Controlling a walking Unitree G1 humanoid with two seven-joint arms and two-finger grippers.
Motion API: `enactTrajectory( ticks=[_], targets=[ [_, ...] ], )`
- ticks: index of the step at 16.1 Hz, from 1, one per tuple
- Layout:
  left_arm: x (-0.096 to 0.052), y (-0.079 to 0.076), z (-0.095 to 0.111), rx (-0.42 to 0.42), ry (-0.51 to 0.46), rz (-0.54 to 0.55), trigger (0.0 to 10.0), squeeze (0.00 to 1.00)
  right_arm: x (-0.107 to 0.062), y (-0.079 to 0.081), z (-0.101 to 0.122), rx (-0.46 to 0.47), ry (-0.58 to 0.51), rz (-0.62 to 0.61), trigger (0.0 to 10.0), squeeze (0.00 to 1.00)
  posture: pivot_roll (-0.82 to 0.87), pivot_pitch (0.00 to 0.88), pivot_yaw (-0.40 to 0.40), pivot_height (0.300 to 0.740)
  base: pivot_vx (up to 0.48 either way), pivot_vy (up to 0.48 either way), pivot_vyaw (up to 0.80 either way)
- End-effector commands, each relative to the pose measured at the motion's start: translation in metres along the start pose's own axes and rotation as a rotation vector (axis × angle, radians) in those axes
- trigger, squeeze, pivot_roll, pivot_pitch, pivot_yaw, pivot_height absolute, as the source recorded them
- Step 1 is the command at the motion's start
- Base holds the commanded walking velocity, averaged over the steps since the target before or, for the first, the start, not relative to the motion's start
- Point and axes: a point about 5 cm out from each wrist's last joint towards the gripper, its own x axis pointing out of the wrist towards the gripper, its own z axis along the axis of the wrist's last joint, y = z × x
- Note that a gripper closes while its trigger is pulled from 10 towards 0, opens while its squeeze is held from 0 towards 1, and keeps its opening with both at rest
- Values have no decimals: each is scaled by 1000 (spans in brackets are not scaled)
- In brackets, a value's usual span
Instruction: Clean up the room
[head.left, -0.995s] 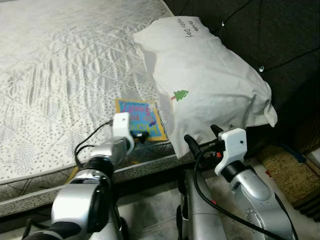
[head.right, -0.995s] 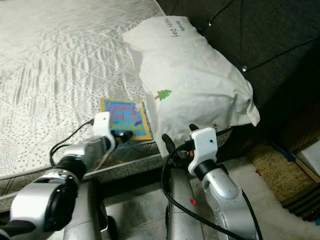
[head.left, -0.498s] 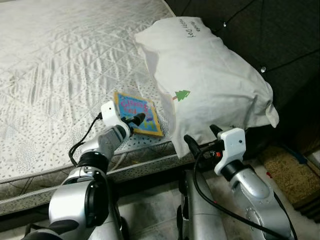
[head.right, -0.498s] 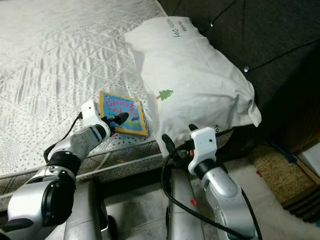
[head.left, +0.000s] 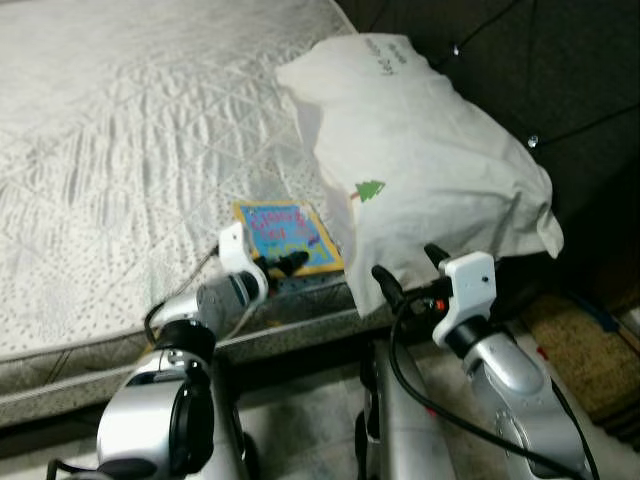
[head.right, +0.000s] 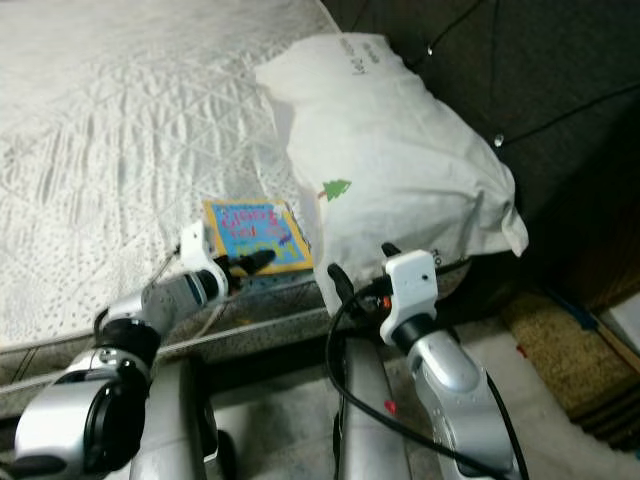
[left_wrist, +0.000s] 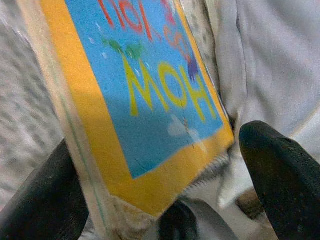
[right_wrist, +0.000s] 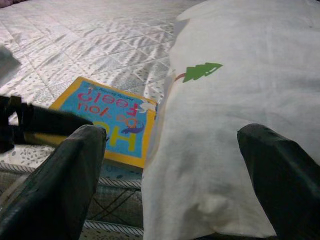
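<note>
A blue picture book (head.left: 287, 233) with a yellow border lies tilted on the mattress, close to its near edge and beside a white pillow (head.left: 420, 165) printed with a small green tree. My left gripper (head.left: 284, 266) is open at the book's near edge. In the left wrist view the book's corner (left_wrist: 150, 100) sits between the two black fingers, and one finger (left_wrist: 45, 200) is against its side. My right gripper (head.left: 410, 272) is open, hanging just off the bed edge below the pillow's lower corner and holding nothing.
The quilted white mattress (head.left: 110, 150) spreads left and away from me. A dark padded headboard (head.left: 560, 70) stands behind the pillow. A brown mat (head.left: 585, 345) lies on the floor at the right. My own legs (head.left: 395, 420) are below, against the bed frame.
My left gripper has drawn back from on top of the book toward its near edge. The right arm has barely moved. The camera has shifted slightly.
</note>
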Motion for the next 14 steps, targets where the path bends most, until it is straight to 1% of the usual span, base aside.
enactTrajectory(
  ticks=[1,2,3,4,6,7,8,9,10,11,14],
  targets=[
    [-7,-3,18,31,-38,62,10000,518,-2,-2,-2,-1,8,0,10000,0,-154,81,23,546,0,0,0],
    [-11,0,20,29,-40,107,10000,149,-2,-2,-3,-1,9,0,10000,0,-148,81,23,546,0,0,0],
    [-14,3,17,108,-28,98,10000,0,-2,-2,-3,1,11,3,10000,0,-150,81,23,546,0,0,0],
    [-20,10,8,170,1,131,10000,0,-2,-1,-4,2,12,6,10000,0,-151,82,22,546,0,0,0],
    [-32,23,0,152,-40,226,10000,0,-2,-1,-4,3,13,9,10000,0,-145,85,19,546,0,0,0],
    [-38,27,-5,157,-47,294,10000,0,-2,-2,-4,2,15,9,10000,0,-139,85,17,546,0,0,0],
    [-43,32,-12,141,-48,342,10000,0,-2,-2,-5,3,16,10,10000,0,-133,84,15,546,0,0,0],
    [-44,34,-20,137,-34,348,10000,0,0,-2,-5,3,15,11,10000,0,-131,82,14,546,0,0,0],
    [-44,35,-25,157,-15,345,10000,0,2,-1,-4,2,11,13,10000,0,-132,80,13,546,0,0,0],
    [-43,39,-25,192,-19,357,10000,0,2,-1,-3,0,8,11,10000,0,-133,80,13,546,0,0,0],
    [-43,51,-17,235,-40,410,10000,0,-4,-4,-4,-4,12,-17,10000,0,-138,98,10,546,0,0,0]
  ],
)
